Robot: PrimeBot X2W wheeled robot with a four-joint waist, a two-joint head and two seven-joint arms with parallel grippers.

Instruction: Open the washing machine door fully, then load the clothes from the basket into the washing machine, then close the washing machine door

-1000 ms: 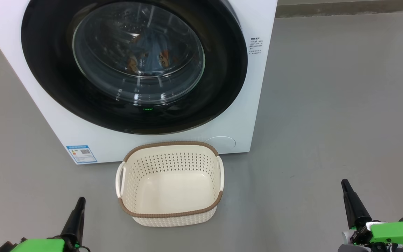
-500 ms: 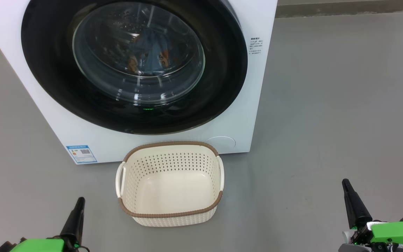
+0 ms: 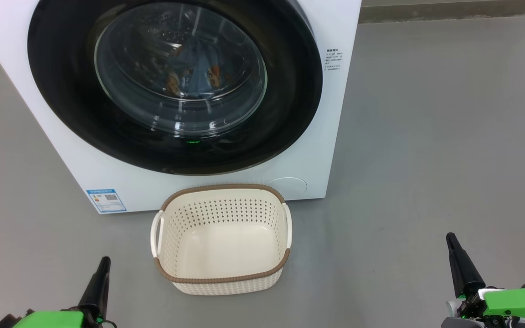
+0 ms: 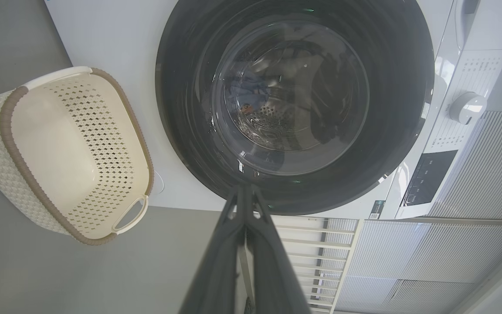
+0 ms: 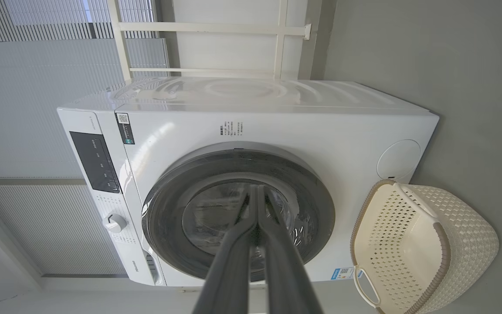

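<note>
Both clenched empty, left end effector (image 3: pixel 104 263), right end effector (image 3: pixel 450 239), clothes (image 3: pixel 193 64) dim behind door (image 3: pixel 62 95) glass

Head view: a smooth, matt grey floor (image 3: pixel 426 136) extends to the far edge, where a darker grey-brown strip (image 3: pixel 449 9) runs along the top of the picture. Right wrist view: a white frame (image 5: pixel 207 28) of slim bars, uprights joined by cross-rails, stands against a pale wall (image 5: pixel 229 52), with finely ribbed grey panels (image 5: pixel 37 56) just beside it. Left wrist view: the frame and the ribbed panels lie side by side too, the panels meeting along straight seams, and the floor shows as an even grey field.
</note>
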